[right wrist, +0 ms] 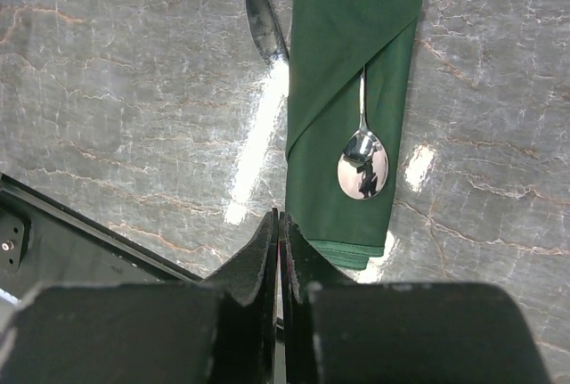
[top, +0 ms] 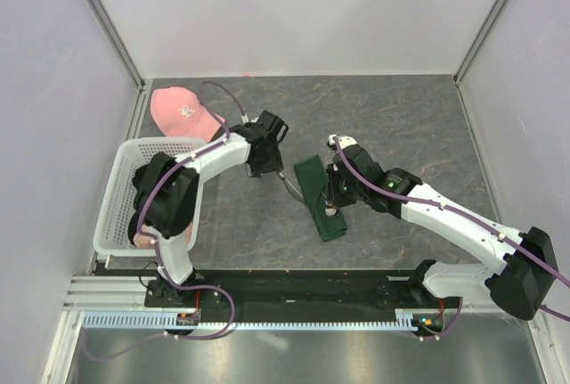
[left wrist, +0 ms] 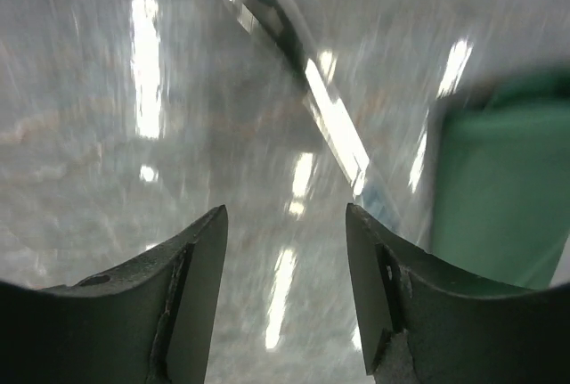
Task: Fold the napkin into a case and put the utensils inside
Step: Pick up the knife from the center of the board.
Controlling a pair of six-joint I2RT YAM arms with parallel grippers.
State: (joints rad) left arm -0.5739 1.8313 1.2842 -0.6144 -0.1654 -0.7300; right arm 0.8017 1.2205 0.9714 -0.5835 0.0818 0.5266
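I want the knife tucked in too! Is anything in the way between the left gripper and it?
Nothing visible is. The open left gripper hangs right over the knife, and the green case lies beside it.

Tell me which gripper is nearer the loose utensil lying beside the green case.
Left. The left gripper hangs open just short of the utensil; the right gripper sits shut over the case at its end, farther off.

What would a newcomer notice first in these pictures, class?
The folded dark green napkin in the middle stands out, a shiny spoon tucked into its fold with the bowl showing. A second silver utensil lies on the table just beside it, and a pink cap sits near the far left corner.
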